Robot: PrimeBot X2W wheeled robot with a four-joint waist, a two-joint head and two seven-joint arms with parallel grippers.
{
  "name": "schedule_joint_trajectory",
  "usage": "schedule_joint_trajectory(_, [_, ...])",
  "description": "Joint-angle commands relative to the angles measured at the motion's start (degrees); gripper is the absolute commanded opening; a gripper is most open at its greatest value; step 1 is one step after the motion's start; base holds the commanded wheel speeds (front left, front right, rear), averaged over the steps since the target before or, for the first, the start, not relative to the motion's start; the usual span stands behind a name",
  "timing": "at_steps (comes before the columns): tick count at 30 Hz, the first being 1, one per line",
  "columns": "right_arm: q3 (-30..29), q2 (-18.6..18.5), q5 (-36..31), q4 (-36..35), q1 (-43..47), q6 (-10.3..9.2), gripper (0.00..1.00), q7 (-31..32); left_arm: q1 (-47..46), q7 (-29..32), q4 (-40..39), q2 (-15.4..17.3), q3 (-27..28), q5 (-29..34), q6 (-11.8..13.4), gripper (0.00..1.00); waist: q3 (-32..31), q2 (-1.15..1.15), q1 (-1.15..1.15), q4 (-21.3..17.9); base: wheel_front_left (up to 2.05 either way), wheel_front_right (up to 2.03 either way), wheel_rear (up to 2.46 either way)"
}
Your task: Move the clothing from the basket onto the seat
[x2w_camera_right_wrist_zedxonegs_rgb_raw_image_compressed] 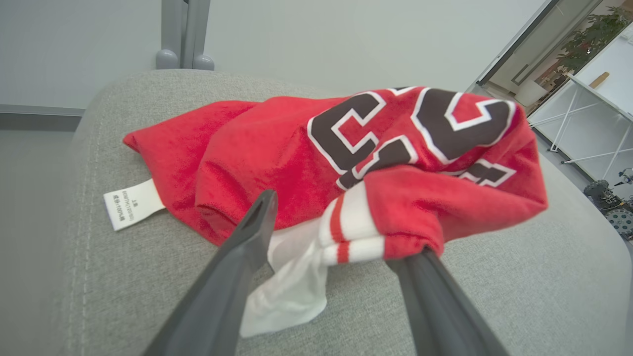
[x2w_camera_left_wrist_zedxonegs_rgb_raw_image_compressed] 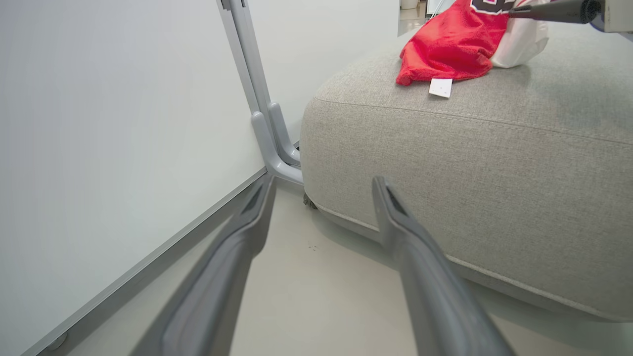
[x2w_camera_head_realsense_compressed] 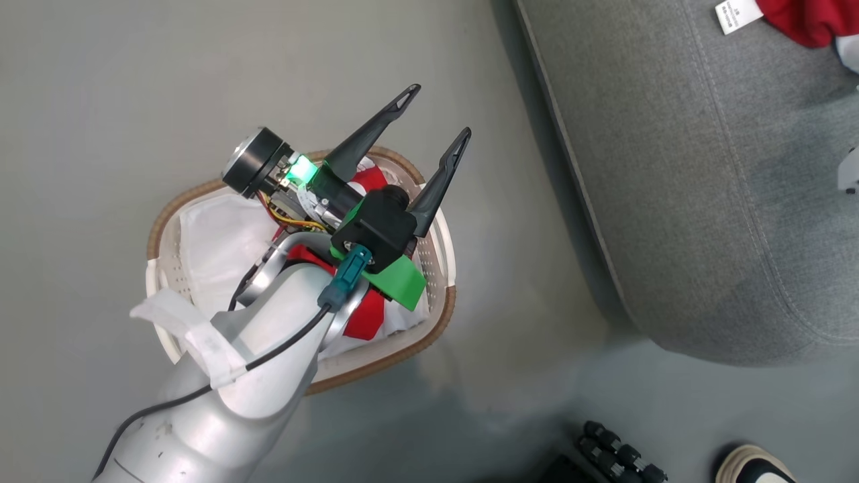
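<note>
The basket [x2w_camera_head_realsense_compressed: 161, 228] stands on the floor and holds red and white clothing [x2w_camera_head_realsense_compressed: 366, 320], partly hidden by my left arm. Above its far rim my left gripper [x2w_camera_head_realsense_compressed: 439, 113] hangs open and empty, its fingers aimed at the seat [x2w_camera_head_realsense_compressed: 704, 174]. In the left wrist view this gripper [x2w_camera_left_wrist_zedxonegs_rgb_raw_image_compressed: 324, 183] faces the seat's side [x2w_camera_left_wrist_zedxonegs_rgb_raw_image_compressed: 445, 163]. A red garment [x2w_camera_right_wrist_zedxonegs_rgb_raw_image_compressed: 306, 153] with a dark number lies on the seat [x2w_camera_right_wrist_zedxonegs_rgb_raw_image_compressed: 99, 277]. My right gripper [x2w_camera_right_wrist_zedxonegs_rgb_raw_image_compressed: 346, 225] is open around its striped hem and white fabric, which touch the fingers. The same garment [x2w_camera_left_wrist_zedxonegs_rgb_raw_image_compressed: 450, 49] shows on the seat top.
A white liner sheet [x2w_camera_head_realsense_compressed: 215, 241] lines the basket. A white label [x2w_camera_head_realsense_compressed: 737, 13] lies on the seat beside the garment. A shoe [x2w_camera_head_realsense_compressed: 751, 466] and black parts [x2w_camera_head_realsense_compressed: 617, 449] are on the floor at the lower right. A wall and metal post [x2w_camera_left_wrist_zedxonegs_rgb_raw_image_compressed: 262, 109] stand left of the seat.
</note>
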Motion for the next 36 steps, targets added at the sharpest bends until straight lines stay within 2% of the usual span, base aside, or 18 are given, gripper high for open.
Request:
schedule_joint_trajectory(1, [0.43,0.39,0.67,-1.26,1.56,-0.08,1.0,-0.28,0.82,-0.39,0.21,-0.24,0.22,-0.66,0.5,1.0,-1.41,0.0,0.0,0.74,0.0,0.0,0.0])
schedule_joint_trajectory(9, [4.99,2.38,4.25,-8.6,6.43,-0.08,1.0,-0.28,2.97,-0.49,0.13,-0.54,0.98,-2.28,1.77,1.0,-5.1,0.0,0.0,2.9,0.0,0.0,0.0])
schedule_joint_trajectory(16, [7.98,3.54,5.86,-11.67,8.83,-0.08,1.0,-0.28,5.88,-0.51,-0.61,-0.39,2.41,-4.07,2.73,1.0,-7.99,0.0,0.0,5.07,0.0,0.0,0.0])
schedule_joint_trajectory(24, [7.55,4.28,5.75,-12.1,11.06,-0.08,1.0,-0.28,9.58,-0.52,-0.41,0.3,4.46,-5.23,3.66,1.0,-10.93,0.0,0.0,6.16,0.0,0.0,0.0])
schedule_joint_trajectory(36, [2.27,7.64,4.23,-9.79,19.89,-0.08,1.0,-0.28,16.93,-0.52,-0.38,1.07,10.1,-7.91,5.6,1.0,-17.3,0.0,0.0,6.67,0.0,0.0,0.0])
